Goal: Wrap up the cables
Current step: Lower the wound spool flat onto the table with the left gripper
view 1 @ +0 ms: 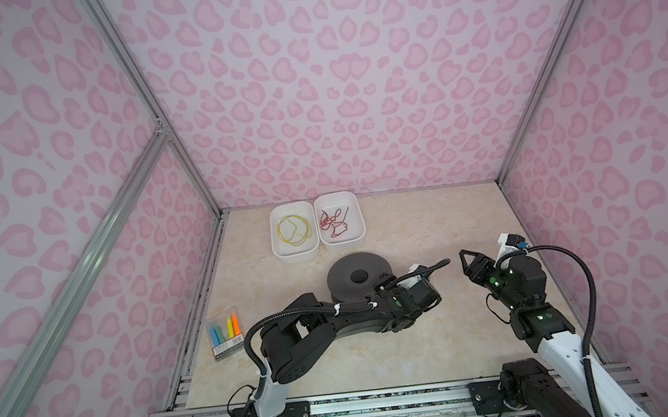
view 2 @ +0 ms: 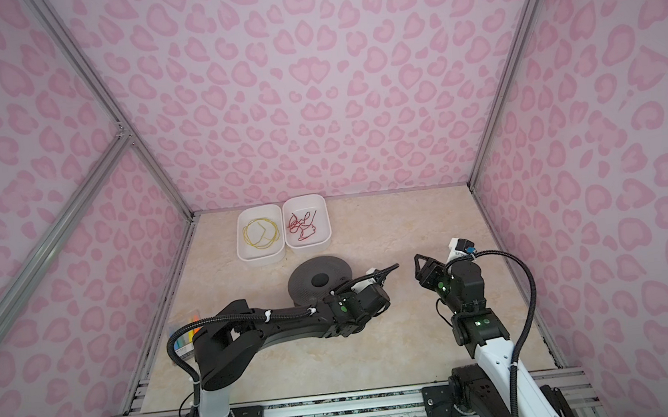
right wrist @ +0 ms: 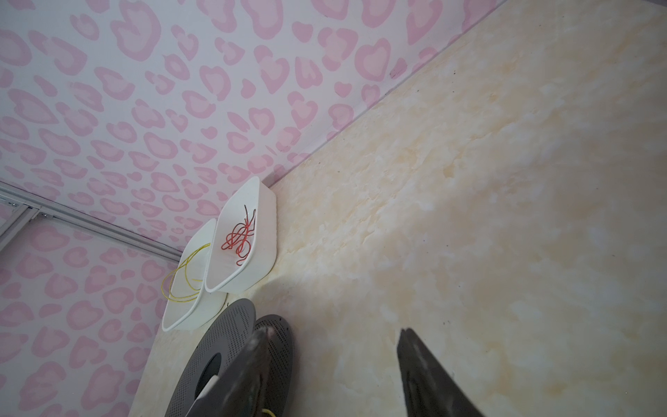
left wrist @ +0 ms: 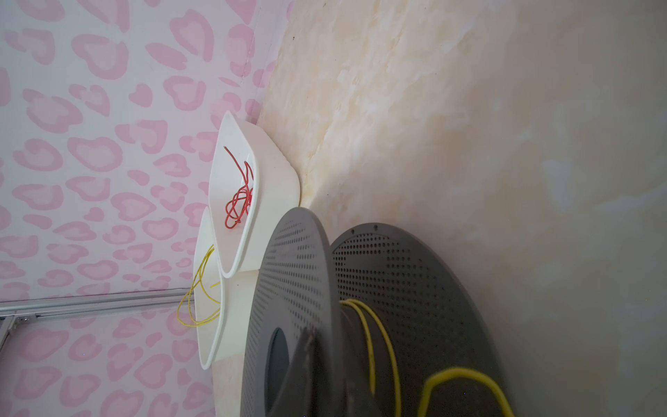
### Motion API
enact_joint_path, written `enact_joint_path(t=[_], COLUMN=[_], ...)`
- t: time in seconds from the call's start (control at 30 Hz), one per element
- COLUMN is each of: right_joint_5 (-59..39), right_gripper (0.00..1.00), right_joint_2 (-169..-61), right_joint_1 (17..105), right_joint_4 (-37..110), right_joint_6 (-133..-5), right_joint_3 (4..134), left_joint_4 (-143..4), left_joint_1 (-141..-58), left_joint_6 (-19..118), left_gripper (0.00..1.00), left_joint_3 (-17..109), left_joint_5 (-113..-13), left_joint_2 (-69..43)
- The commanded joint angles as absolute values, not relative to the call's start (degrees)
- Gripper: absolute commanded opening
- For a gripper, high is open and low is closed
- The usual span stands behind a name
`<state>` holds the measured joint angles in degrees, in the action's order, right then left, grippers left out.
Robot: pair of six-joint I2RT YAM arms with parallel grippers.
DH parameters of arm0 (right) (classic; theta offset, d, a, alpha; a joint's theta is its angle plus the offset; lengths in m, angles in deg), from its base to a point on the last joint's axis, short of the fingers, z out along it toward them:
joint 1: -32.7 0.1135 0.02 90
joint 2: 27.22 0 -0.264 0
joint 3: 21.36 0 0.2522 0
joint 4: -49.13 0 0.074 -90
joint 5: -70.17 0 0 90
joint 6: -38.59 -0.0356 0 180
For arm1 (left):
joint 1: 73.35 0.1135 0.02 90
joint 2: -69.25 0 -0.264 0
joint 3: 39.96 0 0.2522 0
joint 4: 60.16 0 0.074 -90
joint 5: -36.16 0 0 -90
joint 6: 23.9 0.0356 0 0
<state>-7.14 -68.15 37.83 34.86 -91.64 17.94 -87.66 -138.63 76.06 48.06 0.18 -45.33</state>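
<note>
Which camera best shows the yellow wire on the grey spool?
Left wrist view: the thin yellow wire winds between the grey perforated spool's flanges, close up. Right wrist view shows only a yellow speck; in both top views the upper flange hides it.

The cables are thin bright yellow wires; one lies in loose loops inside a white bin at the far edge of the surface. A second yellow wire makes two turns round the hub of the grey spool, its near part bowing out in a loop
</note>
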Motion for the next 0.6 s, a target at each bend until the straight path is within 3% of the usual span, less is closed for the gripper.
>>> enact_joint_path(t=[0.0,0.17,0.57], right_joint_5=[-6.1,-5.6,-4.7], right_gripper=[0.59,0.61,0.65], right_joint_2=[-68.2,-68.0,-66.5], right_joint_1=[37.4,36.6,35.4], right_joint_4=[35.6,35.6,32.0], right_joint_6=[-90.9,-91.0,-89.5], right_joint_3=[17.5,17.5,20.0], left_joint_4=[-92.4,-93.2,-98.1], left_joint_1=[-138.2,-138.7,-139.3], left_joint_6=[67.6,66.7,66.1], left_gripper=[0.14,0.23,0.71], left_joint_3=[48.0,49.6,50.3], left_joint_5=[-17.3,-21.1,-25.9], left_joint_2=[-46.5,-46.5,-39.3])
